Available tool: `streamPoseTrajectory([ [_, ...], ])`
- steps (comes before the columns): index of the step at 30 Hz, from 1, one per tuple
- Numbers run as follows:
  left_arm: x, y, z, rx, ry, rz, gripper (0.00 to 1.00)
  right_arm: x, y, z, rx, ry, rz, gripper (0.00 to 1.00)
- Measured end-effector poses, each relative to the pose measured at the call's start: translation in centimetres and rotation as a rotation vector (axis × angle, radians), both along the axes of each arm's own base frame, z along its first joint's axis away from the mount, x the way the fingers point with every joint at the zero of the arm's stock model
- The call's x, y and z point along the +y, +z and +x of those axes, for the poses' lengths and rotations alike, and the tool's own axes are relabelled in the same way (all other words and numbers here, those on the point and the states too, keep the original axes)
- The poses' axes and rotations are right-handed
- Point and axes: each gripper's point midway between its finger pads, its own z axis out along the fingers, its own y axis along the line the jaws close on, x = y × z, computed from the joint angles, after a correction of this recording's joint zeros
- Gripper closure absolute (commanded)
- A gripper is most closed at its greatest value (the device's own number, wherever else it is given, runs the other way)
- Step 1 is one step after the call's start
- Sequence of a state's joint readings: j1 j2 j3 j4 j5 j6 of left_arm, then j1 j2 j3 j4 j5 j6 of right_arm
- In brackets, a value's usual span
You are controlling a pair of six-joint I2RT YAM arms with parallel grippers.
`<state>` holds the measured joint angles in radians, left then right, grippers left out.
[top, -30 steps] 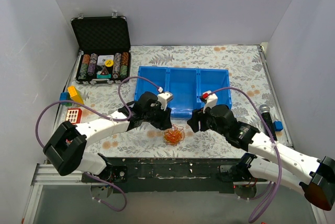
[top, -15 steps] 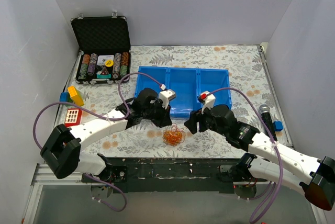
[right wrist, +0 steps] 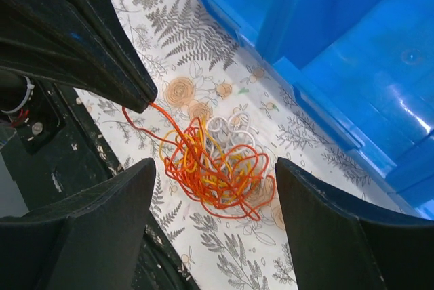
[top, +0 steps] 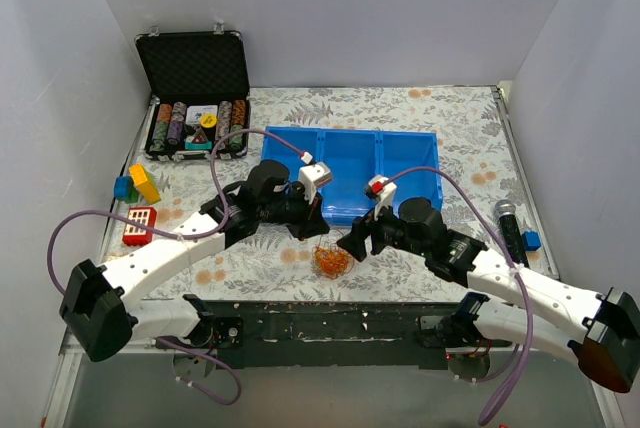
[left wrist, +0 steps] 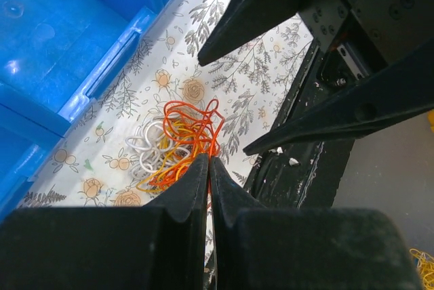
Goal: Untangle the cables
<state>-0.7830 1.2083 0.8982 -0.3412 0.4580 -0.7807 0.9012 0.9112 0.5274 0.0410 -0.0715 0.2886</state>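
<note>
The cables (top: 331, 260) are a small tangle of thin orange, red and white curly wires on the floral cloth near the table's front edge. They also show in the left wrist view (left wrist: 178, 144) and in the right wrist view (right wrist: 218, 168). My left gripper (top: 311, 232) is shut on an orange-red strand of the tangle (left wrist: 207, 162), pulling it taut up from the pile. My right gripper (top: 350, 246) is open just right of the tangle, its fingers (right wrist: 105, 209) straddling it from above.
A blue three-compartment tray (top: 350, 174) stands right behind the tangle. An open black case of poker chips (top: 196, 98) is at the back left. Toy blocks (top: 138, 184) lie at the left, a black microphone (top: 510, 230) at the right. The table's front edge (top: 330, 300) is close.
My right gripper has moved slightly leftward, closer over the tangle. My left gripper has risen with a strand, which now stretches taut from the pile.
</note>
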Motion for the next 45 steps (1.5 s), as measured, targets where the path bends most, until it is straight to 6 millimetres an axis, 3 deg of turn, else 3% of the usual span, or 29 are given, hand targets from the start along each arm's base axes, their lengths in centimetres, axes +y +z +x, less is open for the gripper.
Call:
streamPoseTrajectory([
  [6, 0.0, 2.1, -0.4, -0.026, -0.025, -0.027, 1.00, 1.5, 0.3, 0.5, -0.020, 0.024, 0.037, 0.20],
  [13, -0.5, 6.3, -0.4, -0.083, -0.058, -0.088, 1.00, 3.4, -2.4, 0.5, 0.031, 0.069, -0.002, 0.23],
  [23, -1.3, 12.0, 0.0, -0.155, -0.059, -0.179, 1.00, 5.7, -4.7, -0.1, 0.073, 0.125, -0.037, 0.32],
  [26, -1.4, 15.3, 0.8, -0.211, -0.042, -0.222, 1.00, 5.6, -5.9, -0.3, 0.086, 0.123, -0.063, 0.36],
  [31, -1.1, 23.5, 1.9, -0.357, -0.003, -0.342, 1.00, 4.4, -8.7, -0.5, 0.108, 0.089, -0.130, 0.43],
  [34, -0.3, 27.3, 2.3, -0.431, 0.030, -0.398, 1.00, 3.8, -9.6, -0.4, 0.112, 0.067, -0.158, 0.47],
  [42, 2.9, 34.9, 4.1, -0.603, 0.195, -0.487, 1.00, 3.0, -10.1, -0.2, 0.110, 0.031, -0.197, 0.48],
  [45, 4.3, 37.8, 4.8, -0.684, 0.270, -0.516, 1.00, 2.4, -10.2, -0.5, 0.116, 0.023, -0.218, 0.43],
])
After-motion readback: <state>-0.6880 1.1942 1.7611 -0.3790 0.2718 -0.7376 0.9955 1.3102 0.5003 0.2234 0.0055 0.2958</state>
